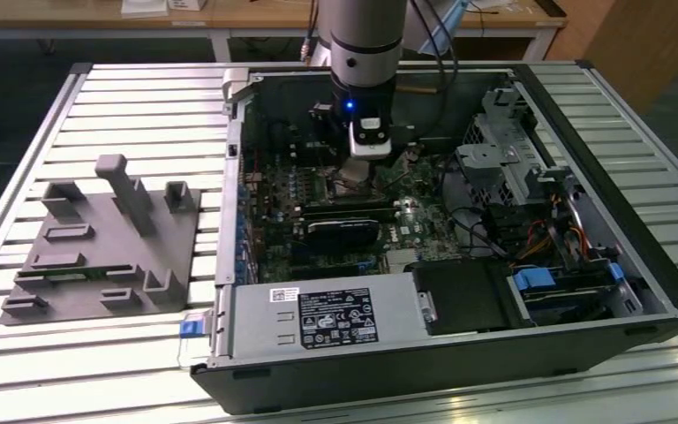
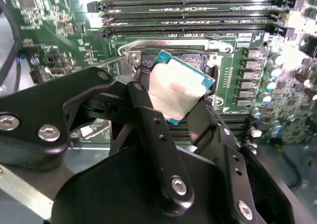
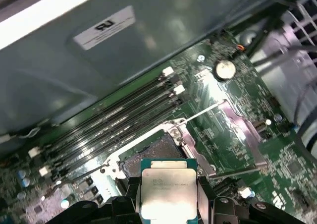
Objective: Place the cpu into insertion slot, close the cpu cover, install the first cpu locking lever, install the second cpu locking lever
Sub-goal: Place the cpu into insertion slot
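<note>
The black two-fingered end effector [image 2: 174, 101] is seen clamped on the pale silver-grey square cpu [image 2: 176, 87], which is held tilted over the dark-centred, silver-rimmed insertion slot [image 3: 148, 152], at twelve o'clock from the grey labelled power supply box [image 1: 315, 305] in the exterior view. The insertion slot could be damaged if the cpu were lowered askew.

Upright arm [image 1: 363, 35], downward hand [image 2: 176, 97], fingers [image 2: 148, 120] pinched.
</note>
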Action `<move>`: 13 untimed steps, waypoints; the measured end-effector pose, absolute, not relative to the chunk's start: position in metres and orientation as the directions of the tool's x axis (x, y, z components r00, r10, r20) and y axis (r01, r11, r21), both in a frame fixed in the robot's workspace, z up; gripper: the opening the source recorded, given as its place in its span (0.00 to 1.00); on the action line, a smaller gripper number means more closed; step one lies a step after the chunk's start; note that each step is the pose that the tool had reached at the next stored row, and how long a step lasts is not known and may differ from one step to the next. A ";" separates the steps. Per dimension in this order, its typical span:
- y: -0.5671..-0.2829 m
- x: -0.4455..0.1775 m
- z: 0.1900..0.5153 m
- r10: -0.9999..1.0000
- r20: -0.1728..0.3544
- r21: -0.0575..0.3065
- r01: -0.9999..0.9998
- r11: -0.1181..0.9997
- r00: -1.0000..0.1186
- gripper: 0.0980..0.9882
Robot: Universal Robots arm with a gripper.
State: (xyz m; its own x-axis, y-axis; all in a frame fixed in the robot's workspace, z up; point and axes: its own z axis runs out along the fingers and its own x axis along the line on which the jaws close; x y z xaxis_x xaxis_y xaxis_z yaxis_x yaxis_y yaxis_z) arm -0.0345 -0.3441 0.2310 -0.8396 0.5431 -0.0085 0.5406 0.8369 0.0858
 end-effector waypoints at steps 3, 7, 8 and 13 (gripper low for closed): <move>-0.344 -0.034 0.231 0.581 -0.009 0.085 0.578 0.812 -0.814 0.50; -0.344 -0.034 0.230 0.627 -0.009 0.085 0.624 0.777 -0.779 0.50; -0.344 -0.034 0.230 0.640 -0.009 0.085 0.637 0.766 -0.768 0.50; -0.344 -0.035 0.230 0.704 -0.009 0.085 0.701 0.709 -0.711 0.50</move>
